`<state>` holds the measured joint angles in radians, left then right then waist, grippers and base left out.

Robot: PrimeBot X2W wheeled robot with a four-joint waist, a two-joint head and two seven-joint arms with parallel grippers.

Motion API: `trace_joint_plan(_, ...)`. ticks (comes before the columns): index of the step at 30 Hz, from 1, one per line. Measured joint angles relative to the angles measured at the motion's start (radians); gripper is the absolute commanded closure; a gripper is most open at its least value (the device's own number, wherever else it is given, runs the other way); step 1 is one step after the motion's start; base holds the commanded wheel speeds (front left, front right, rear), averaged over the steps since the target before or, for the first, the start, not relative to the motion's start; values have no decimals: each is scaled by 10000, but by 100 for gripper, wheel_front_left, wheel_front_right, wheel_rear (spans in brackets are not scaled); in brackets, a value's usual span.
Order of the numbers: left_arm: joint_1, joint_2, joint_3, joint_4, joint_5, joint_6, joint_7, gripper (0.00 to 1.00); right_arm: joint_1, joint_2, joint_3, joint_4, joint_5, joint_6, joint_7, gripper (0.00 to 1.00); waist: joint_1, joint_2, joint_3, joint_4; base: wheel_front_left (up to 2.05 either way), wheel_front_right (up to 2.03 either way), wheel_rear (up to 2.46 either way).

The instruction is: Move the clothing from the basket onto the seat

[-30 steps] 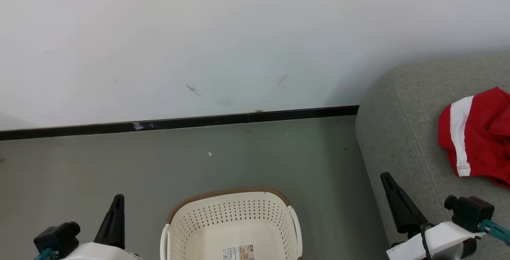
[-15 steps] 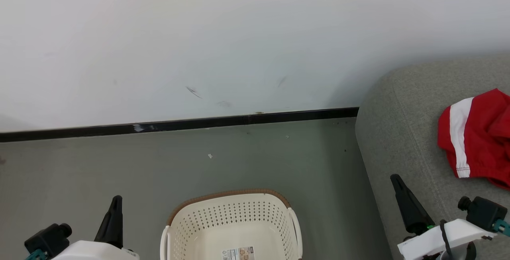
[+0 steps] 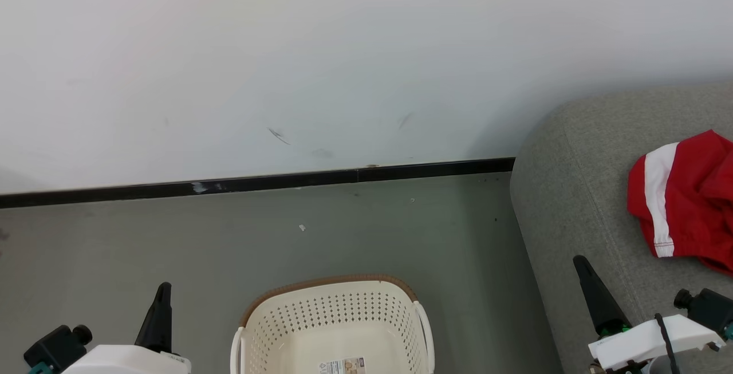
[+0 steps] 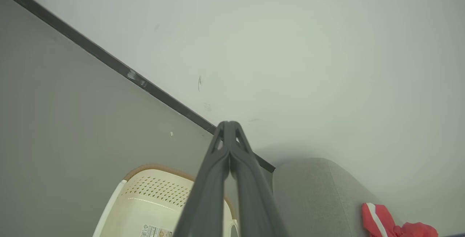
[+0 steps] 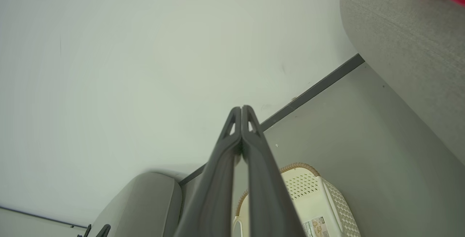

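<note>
The cream-white basket (image 3: 332, 328) stands on the floor at the bottom centre, and the part of its inside in view holds just a sticker (image 3: 342, 366). A red garment with a white stripe (image 3: 684, 202) lies crumpled on the grey sofa (image 3: 572, 202) at the right. My left gripper (image 3: 163, 291) hangs left of the basket, its fingers pressed together with nothing between them (image 4: 229, 125). My right gripper (image 3: 581, 265) is over the sofa's front left edge, short of the garment, and it is shut and holds nothing (image 5: 241, 110). Both wrist views take in the basket (image 4: 152, 200) (image 5: 327, 200).
A white wall with a black skirting board (image 3: 257, 179) runs behind the grey floor (image 3: 229, 248). The sofa's rounded corner reaches the wall at the right. Another grey upholstered piece (image 5: 145, 200) sits at the lower left of the right wrist view.
The right gripper has drifted right in the head view. The whole picture has shifted slightly down, so the camera moved. Garment and basket lie as before.
</note>
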<state>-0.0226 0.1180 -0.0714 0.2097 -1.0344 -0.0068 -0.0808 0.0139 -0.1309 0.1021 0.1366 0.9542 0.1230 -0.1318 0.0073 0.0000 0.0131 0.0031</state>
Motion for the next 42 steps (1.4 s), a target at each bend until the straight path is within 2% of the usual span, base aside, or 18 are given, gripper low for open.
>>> trace_joint_plan(15, -82, -240, 410, 35, -1590, -150, 491, 100, -241, 0, -303, 349, 2094, 0, 374, 100, -57, 0, -8, -7, 0, 0, 0)
trace_joint_plan(42, -138, -594, 1122, 102, -4309, -585, 1417, 100, -475, 4, -821, 959, 5718, 0, 1011, 100, -67, 0, -89, -23, 0, 0, 0)
